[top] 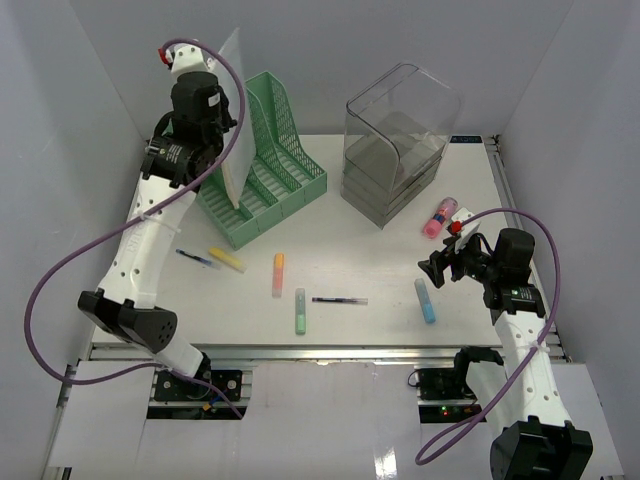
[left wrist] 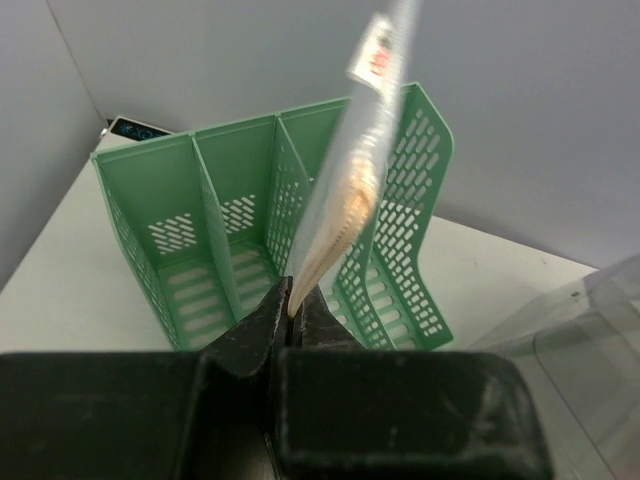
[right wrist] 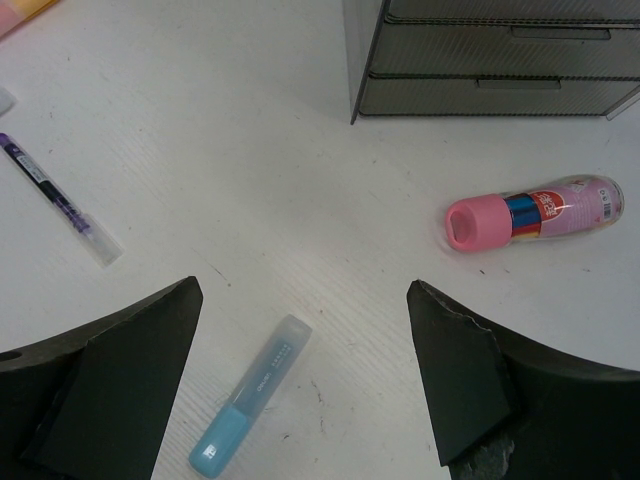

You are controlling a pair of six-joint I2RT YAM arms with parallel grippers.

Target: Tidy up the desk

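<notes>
At the green slotted file rack (left wrist: pixel 250 230) — left hand (left wrist: pixel 293 305) pinching a clear floppy sleeve (left wrist: pixel 362 150)
Sleeve could buckle against a divider (left wrist: pixel 215 225) — it looks limp

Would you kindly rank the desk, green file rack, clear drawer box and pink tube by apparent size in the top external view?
1. desk
2. green file rack and clear drawer box: they look about alike, so I will not rank one above the other
3. pink tube
</notes>
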